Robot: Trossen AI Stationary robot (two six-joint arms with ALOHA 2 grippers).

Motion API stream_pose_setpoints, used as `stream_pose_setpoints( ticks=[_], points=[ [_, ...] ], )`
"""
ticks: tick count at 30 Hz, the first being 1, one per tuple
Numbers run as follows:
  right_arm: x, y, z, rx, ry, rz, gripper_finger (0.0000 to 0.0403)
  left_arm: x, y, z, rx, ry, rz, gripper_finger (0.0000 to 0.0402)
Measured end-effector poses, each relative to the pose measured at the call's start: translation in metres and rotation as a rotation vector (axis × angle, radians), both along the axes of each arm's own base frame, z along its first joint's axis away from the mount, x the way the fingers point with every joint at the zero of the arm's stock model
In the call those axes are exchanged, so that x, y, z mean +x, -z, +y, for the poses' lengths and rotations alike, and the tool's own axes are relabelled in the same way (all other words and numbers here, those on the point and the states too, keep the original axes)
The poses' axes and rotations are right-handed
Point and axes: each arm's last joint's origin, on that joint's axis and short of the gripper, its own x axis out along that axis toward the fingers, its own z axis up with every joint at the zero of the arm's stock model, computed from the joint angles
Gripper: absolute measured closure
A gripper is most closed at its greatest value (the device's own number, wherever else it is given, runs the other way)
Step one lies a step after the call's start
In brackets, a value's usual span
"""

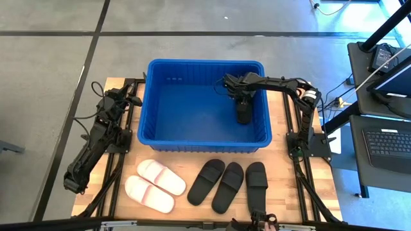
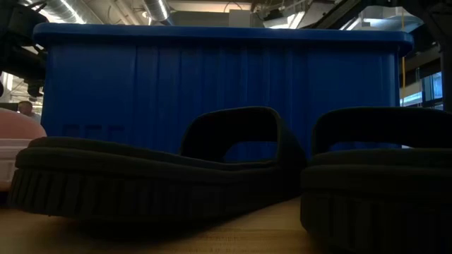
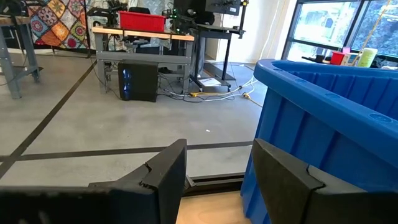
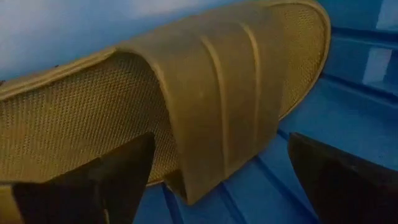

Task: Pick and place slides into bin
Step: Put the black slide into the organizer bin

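The blue bin [image 1: 205, 62] stands at the table's far middle. My right gripper [image 1: 239, 96] is open inside the bin over one black slide [image 1: 243, 112]. In the right wrist view the gripper [image 4: 221, 144] has its fingers on either side of that slide [image 4: 205, 74], which lies on the bin's floor [image 4: 348, 93]. Three black slides [image 1: 228, 187] and two white slides [image 1: 155, 184] lie on the table in front of the bin. My left gripper [image 3: 217, 155] is open and empty beside the bin's left wall [image 3: 323, 106]. My right gripper's fingers stand wide apart beside the slide's strap [image 4: 230, 93], coming from above. One finger [image 4: 106, 174] overlaps the sole's edge in the right wrist view; I cannot tell whether it touches.
The low view shows two of the black slides [image 2: 162, 176] close up in front of the bin's near wall [image 2: 212, 77]. Arm mounts and rails run along the table's left and right sides. Bare table shows at the near corners.
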Motion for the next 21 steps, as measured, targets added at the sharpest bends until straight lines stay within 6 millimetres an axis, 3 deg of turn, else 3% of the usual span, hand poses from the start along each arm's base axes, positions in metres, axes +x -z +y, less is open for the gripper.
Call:
stream_pose_setpoints(
  ticks=[21],
  points=[
    [0.012,0.000,0.021,-0.004,-0.022,-0.004,0.0038,0.000,0.000,0.000,0.000,0.000,0.000,0.0224]
  ],
)
